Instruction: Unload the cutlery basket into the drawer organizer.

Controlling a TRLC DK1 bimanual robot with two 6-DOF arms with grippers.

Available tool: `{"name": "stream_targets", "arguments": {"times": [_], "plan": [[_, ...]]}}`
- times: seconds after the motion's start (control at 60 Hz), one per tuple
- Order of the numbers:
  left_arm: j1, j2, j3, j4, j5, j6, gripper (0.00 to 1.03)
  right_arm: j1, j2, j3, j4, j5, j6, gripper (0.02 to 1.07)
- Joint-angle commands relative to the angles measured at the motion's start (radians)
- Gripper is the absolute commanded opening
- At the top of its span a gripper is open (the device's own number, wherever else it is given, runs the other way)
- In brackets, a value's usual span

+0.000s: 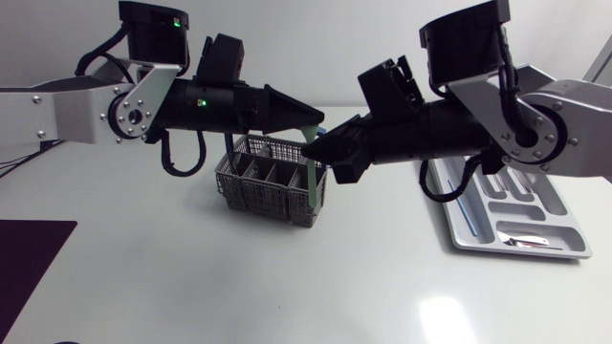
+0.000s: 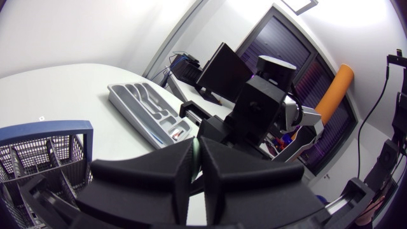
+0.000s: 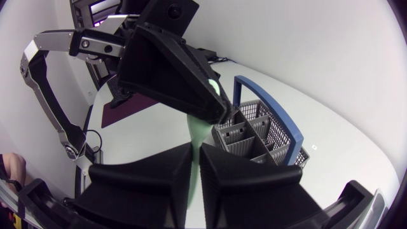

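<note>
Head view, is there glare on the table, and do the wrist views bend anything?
Head view: soft glare patch on the table near its front edge, faint shadow under the cutlery basket. Left wrist view: the table's far edge bows. Right wrist view: the table edge curves too.

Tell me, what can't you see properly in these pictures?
Pale green plastic utensil: the left gripper and right gripper cover its upper part in every view, so fork, spoon or knife is unclear.
Grey wire-mesh cutlery basket: head view, grippers hide its far rim; its depths are too dark.
Grey plastic drawer organizer: head view, right arm hides one end; the shiny piece inside is too small to name.
</note>
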Motion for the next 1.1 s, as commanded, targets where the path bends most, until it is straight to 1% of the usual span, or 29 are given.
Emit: {"name": "stream_targets", "arguments": {"times": [0.0,0.033,0.067,0.083,0.133,0.15,0.267,0.367,0.5,0.567,0.617,0.667,0.7,0.733,0.767,0.867,0.917,1.0,1.033,1.083], "plan": [[0.005,0.001,0.024,0.006,0.016,-0.036,0.31,0.007,0.012,-0.012,-0.001,0.005,0.015,0.07],[0.010,-0.001,0.029,0.006,0.015,-0.038,0.38,0.007,0.012,-0.017,-0.010,0.003,0.008,0.07],[0.013,-0.004,0.032,0.006,0.015,-0.038,0.42,0.007,0.011,-0.024,-0.017,0.002,-0.002,0.07],[0.016,-0.007,0.041,0.005,0.010,-0.038,0.46,0.006,0.009,-0.030,-0.017,0.002,-0.002,0.07],[0.021,-0.010,0.052,0.003,0.002,-0.038,0.52,0.003,0.006,-0.043,-0.025,-0.001,-0.009,0.07],[0.024,-0.010,0.061,0.003,-0.005,-0.039,0.57,0.001,0.006,-0.046,-0.030,-0.001,-0.012,0.07],[0.048,-0.016,0.122,-0.011,-0.024,-0.046,0.66,-0.008,-0.017,-0.070,-0.067,-0.004,-0.038,0.07],[0.077,-0.024,0.165,-0.021,-0.036,-0.046,0.66,-0.030,-0.044,-0.092,-0.102,-0.003,-0.071,0.07],[0.148,-0.045,0.205,-0.050,-0.047,-0.020,0.66,-0.100,-0.087,-0.130,-0.152,-0.003,-0.130,0.07],[0.179,-0.053,0.217,-0.123,-0.065,0.059,0.66,-0.157,-0.114,-0.159,-0.172,-0.003,-0.173,0.07],[0.199,-0.062,0.223,-0.207,-0.091,0.149,0.66,-0.201,-0.132,-0.181,-0.183,-0.001,-0.209,0.07],[0.206,-0.071,0.227,-0.287,-0.134,0.243,0.66,-0.255,-0.152,-0.199,-0.200,-0.001,-0.248,0.07],[0.214,-0.082,0.223,-0.362,-0.171,0.338,0.66,-0.295,-0.163,-0.210,-0.212,0.000,-0.282,0.07],[0.220,-0.090,0.214,-0.403,-0.199,0.396,0.66,-0.335,-0.175,-0.225,-0.215,0.006,-0.316,0.07],[0.229,-0.096,0.200,-0.426,-0.222,0.428,0.66,-0.379,-0.179,-0.238,-0.218,0.008,-0.351,0.07],[0.257,-0.113,0.164,-0.460,-0.246,0.494,0.66,-0.487,-0.187,-0.261,-0.237,0.013,-0.454,0.07],[0.263,-0.119,0.148,-0.483,-0.292,0.540,0.66,-0.543,-0.190,-0.274,-0.237,0.017,-0.512,0.07],[0.269,-0.119,0.125,-0.500,-0.335,0.583,0.66,-0.659,-0.186,-0.290,-0.235,0.016,-0.615,0.07],[0.265,-0.122,0.110,-0.509,-0.377,0.619,0.66,-0.703,-0.187,-0.299,-0.225,0.019,-0.657,0.07],[0.257,-0.125,0.092,-0.509,-0.413,0.645,0.66,-0.760,-0.184,-0.305,-0.214,0.020,-0.713,0.07]]}}
